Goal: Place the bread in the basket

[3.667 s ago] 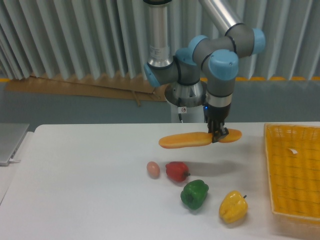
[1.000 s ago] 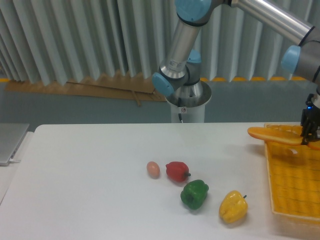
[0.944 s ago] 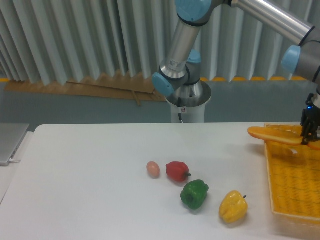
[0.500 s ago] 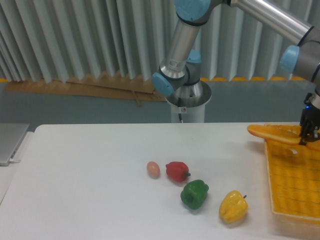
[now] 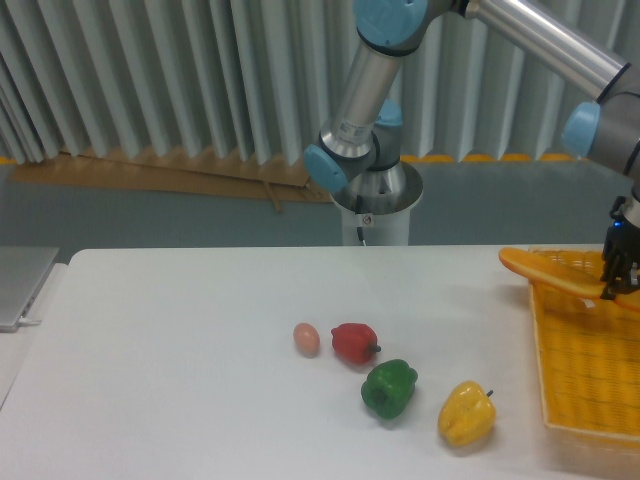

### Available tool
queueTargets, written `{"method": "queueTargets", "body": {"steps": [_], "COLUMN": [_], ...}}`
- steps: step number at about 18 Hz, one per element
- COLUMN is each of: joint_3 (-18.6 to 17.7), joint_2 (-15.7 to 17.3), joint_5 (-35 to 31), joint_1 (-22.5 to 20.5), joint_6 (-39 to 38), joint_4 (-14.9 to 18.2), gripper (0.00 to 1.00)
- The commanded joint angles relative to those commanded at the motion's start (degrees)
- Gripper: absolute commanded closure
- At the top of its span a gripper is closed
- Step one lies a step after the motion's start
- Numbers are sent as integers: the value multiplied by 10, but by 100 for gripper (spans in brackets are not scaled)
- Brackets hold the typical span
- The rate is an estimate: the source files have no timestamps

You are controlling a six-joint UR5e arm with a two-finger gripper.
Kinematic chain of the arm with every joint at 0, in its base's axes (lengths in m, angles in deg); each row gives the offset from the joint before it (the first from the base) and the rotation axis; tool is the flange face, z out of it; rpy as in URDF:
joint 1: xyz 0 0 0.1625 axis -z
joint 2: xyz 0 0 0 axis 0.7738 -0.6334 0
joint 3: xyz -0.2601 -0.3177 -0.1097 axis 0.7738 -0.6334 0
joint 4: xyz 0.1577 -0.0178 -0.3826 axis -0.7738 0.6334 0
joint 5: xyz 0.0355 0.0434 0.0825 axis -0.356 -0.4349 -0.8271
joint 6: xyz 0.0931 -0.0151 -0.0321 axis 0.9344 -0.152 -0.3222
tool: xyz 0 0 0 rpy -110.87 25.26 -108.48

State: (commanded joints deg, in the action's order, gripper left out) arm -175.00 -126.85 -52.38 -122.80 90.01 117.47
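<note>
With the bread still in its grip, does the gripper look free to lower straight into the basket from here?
Probably not. The gripper holds the bread over the basket, whose visible floor looks bare, though the loaf's left end overhangs the rim.

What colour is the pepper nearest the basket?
Yellow: the pepper with a dark stem, shown clearly in the fixed camera view.

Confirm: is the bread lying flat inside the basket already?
No. The bread is tilted across the basket rim, its left end sticking out, with the hand on it.

Long orange-tan bread [image 5: 553, 272] tilted over rim of yellow woven basket [image 5: 585, 360], gripped
</note>
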Motion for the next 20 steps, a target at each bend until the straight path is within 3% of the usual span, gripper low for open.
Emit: {"method": "queueTargets", "body": {"steps": [11,15,20], "joint_3": [-3,-11,-15], "joint_2": [9,46,74], "joint_5": [20,15,16], "joint_1": [-1,26,48], "joint_6": [2,-74,-90], "joint_4": [2,8,31], "gripper": [0,0,0]}}
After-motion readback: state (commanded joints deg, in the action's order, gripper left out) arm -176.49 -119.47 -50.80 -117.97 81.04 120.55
